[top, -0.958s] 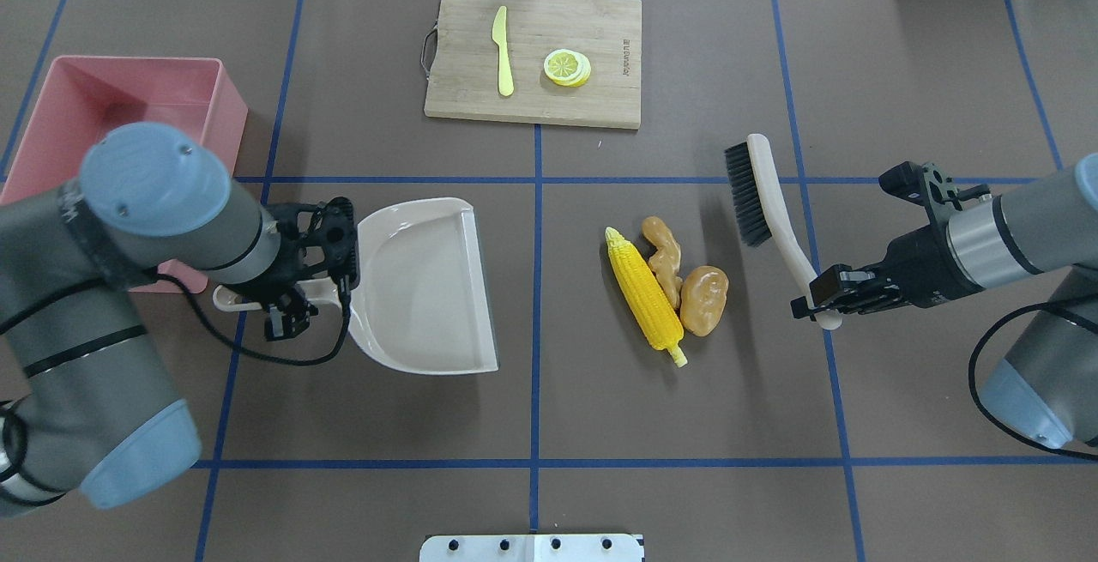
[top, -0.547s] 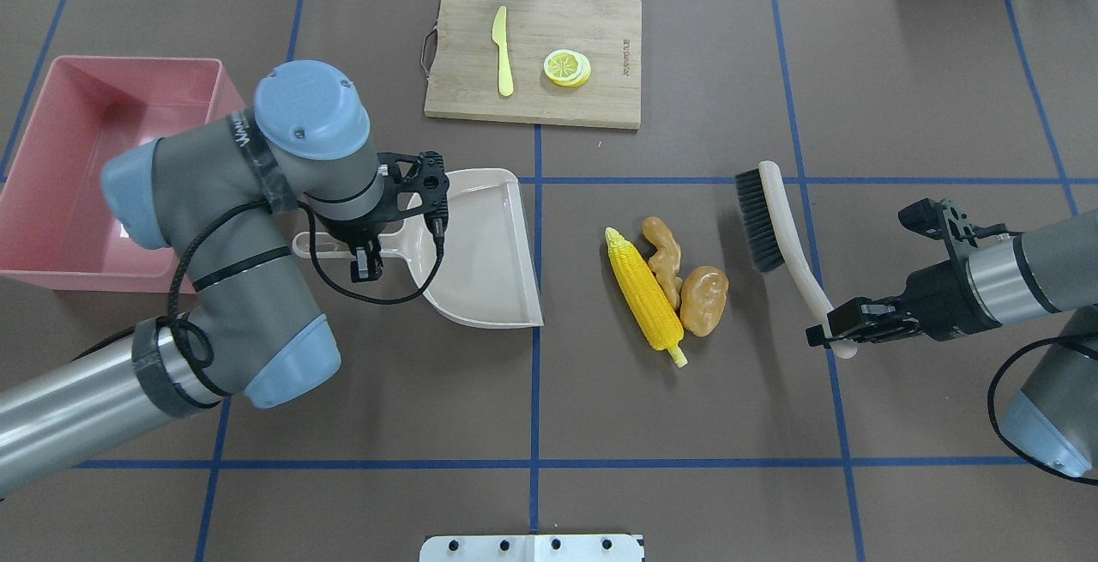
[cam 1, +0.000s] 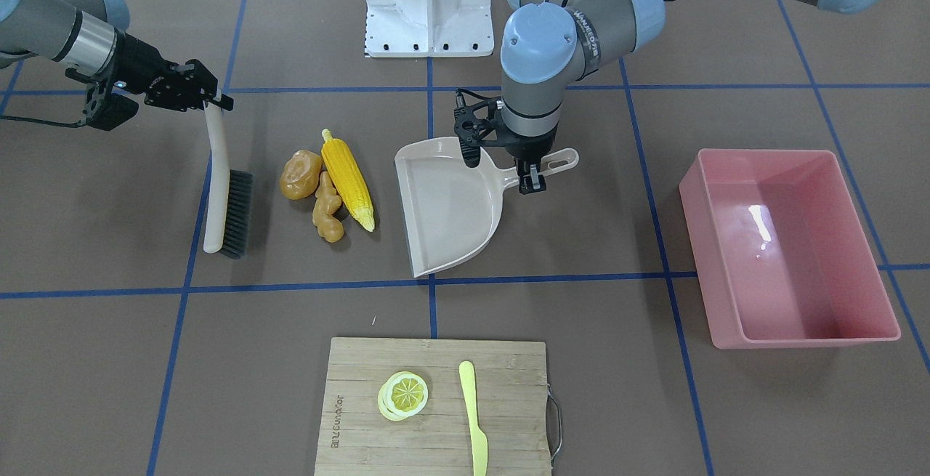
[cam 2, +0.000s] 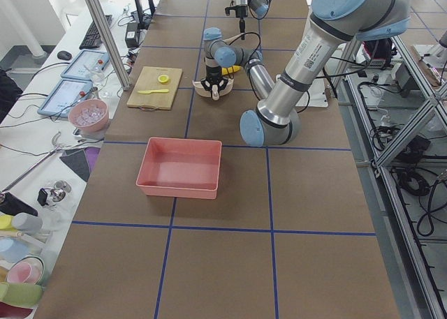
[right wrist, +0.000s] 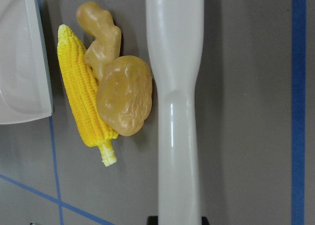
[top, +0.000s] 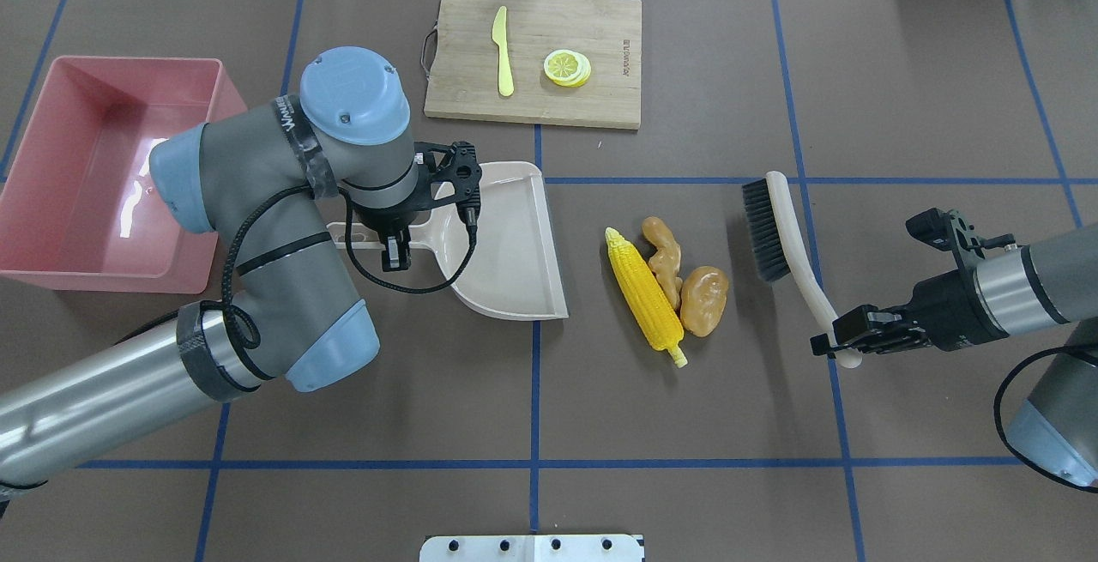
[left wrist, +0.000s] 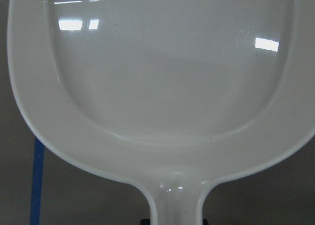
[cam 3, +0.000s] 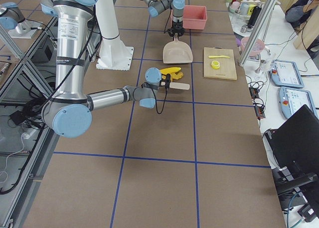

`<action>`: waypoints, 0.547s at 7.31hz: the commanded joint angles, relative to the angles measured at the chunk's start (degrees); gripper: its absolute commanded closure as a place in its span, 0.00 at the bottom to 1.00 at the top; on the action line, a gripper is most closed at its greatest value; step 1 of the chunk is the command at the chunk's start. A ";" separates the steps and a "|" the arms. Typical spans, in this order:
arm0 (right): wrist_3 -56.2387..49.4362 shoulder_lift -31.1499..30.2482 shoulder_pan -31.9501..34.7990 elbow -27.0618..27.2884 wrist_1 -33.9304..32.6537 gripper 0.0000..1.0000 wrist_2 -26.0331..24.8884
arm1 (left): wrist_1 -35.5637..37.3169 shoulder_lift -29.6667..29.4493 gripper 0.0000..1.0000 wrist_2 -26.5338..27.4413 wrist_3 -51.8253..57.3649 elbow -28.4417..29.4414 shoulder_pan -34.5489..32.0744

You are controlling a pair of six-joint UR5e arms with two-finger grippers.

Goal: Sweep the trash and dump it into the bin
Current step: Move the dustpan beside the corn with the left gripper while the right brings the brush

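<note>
1. The bench (top: 686, 425) carries everything but the dustpan and brush. The bin (top: 77, 184) sits at its far left, well apart from the trash.
2. The dustpan (top: 510, 244) is held in the air left of centre with its open lip facing right. The left end effector (top: 392, 246) is clamped on its handle.
3. The brush (top: 793, 257) is held in the air right of the pile, bristles facing left. The right end effector (top: 836, 343) is closed on the near end of its handle.
4. The trash lies between lip and bristles. The corn cob (top: 643, 298) is nearest the lip, its long axis running near-to-far. The ginger root (top: 665, 257) and potato (top: 705, 300) touch its brush side. A leftward sweep looks called for.
</note>
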 commanded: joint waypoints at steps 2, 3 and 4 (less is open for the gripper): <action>6.51 -0.24 -2.08 1.62 0.03 1.00 -0.70 | -1.47 -0.30 1.00 -0.16 -1.36 0.76 3.73; 9.59 -0.41 -5.40 3.63 -0.06 1.00 -4.62 | -1.83 -0.30 1.00 -0.16 -1.37 0.76 4.60; 10.66 -1.20 -9.09 4.60 -0.06 1.00 -9.18 | -1.92 -0.30 1.00 -0.25 -1.45 0.67 4.78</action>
